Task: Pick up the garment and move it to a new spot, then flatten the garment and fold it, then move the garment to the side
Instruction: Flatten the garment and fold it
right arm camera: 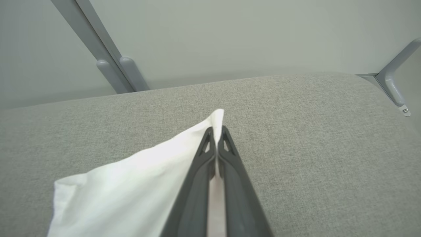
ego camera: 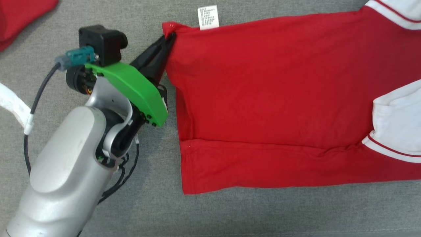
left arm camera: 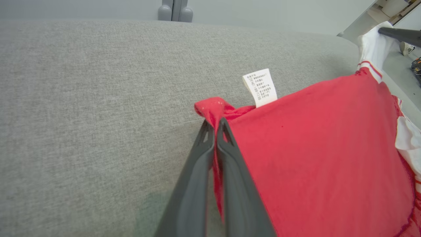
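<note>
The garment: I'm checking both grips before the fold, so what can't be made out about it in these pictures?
- Garment: head view's right edge cuts off its far end.
- Care label: print too small, left wrist view.
- Left gripper: red corner bunched, layers uncountable.
- Right gripper: white cloth pinched; which part is unclear.

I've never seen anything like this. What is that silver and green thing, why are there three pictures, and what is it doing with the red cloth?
It is a robot's arm. One camera sits on the head looking down; the other two sit on the wrists, looking along each gripper's dark fingers. A red and white garment lies on a grey padded surface, its care label poking out. The left gripper is shut on a red corner; the right gripper is shut on a white corner.
</note>
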`<state>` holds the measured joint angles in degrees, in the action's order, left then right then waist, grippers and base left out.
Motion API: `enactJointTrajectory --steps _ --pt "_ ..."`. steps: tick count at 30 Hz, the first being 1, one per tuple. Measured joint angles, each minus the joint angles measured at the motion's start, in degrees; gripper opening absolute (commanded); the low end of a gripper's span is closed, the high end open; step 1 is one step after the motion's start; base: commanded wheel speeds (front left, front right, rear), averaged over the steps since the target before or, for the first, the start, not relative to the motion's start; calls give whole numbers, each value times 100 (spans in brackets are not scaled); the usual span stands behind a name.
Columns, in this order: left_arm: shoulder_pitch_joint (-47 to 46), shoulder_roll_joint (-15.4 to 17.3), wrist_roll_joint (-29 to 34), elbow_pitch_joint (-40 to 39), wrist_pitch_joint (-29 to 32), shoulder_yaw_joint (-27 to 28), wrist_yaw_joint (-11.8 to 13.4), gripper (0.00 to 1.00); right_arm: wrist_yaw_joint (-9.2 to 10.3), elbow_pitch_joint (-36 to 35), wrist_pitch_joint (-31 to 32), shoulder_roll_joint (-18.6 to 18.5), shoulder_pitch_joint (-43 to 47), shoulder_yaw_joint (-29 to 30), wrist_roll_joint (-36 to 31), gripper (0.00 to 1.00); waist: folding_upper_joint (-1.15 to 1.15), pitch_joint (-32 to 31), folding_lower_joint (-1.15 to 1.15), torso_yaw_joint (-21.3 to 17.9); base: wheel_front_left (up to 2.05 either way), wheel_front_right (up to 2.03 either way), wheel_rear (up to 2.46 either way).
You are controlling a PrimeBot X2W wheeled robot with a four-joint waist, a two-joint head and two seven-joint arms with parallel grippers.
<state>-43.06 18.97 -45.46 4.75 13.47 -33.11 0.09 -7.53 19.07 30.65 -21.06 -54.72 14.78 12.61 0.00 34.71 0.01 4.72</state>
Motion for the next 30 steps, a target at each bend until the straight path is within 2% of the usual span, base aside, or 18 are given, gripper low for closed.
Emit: enactJointTrajectory --steps 4,10,15,20,21,22,23,24,25,30 --pt "505 55 -38 -302 -29 -100 62 0 0 -404 -51 -40 900 -90 560 0 0 -239 0 -70 0 0 0" --pt "1462 257 -107 -1028 -151 -136 380 0 0 -1599 -121 30 2668 7 1250 0 0 -703 -1 -227 0 0 0" --pt "2189 466 -193 -1612 -196 -102 656 0 0 -2228 -38 231 3629 74 1418 0 0 -1011 -1 -432 0 0 0" --pt "2760 581 -296 -1849 -205 -93 884 0 0 -2370 -25 501 4042 68 1432 0 0 -1224 -1 -677 0 0 0" --pt "2820 588 -315 -1841 -230 -82 917 20 0 -2358 -36 556 4061 81 1423 0 0 -1253 -1 -706 0 0 0" --pt "2881 587 -335 -1824 -276 -57 960 52 0 -2320 -60 609 4085 87 1397 0 0 -1285 -1 -736 0 0 0" --pt "2912 589 -336 -1782 -332 -37 972 100 0 -2269 -87 625 4118 81 1368 0 0 -1313 -1 -760 0 0 0" --pt "2934 581 -344 -1725 -374 -20 971 100 0 -2232 -107 641 4159 78 1329 82 0 -1336 -1 -773 0 0 0" --pt "2952 570 -345 -1661 -420 -11 971 100 0 -2172 -92 670 4190 105 1288 100 0 -1353 -1 -775 0 0 0" --pt "2961 695 342 -1272 -1218 0 942 100 1 -1982 204 724 4368 181 1083 100 0 -1367 -1 -727 0 0 0"
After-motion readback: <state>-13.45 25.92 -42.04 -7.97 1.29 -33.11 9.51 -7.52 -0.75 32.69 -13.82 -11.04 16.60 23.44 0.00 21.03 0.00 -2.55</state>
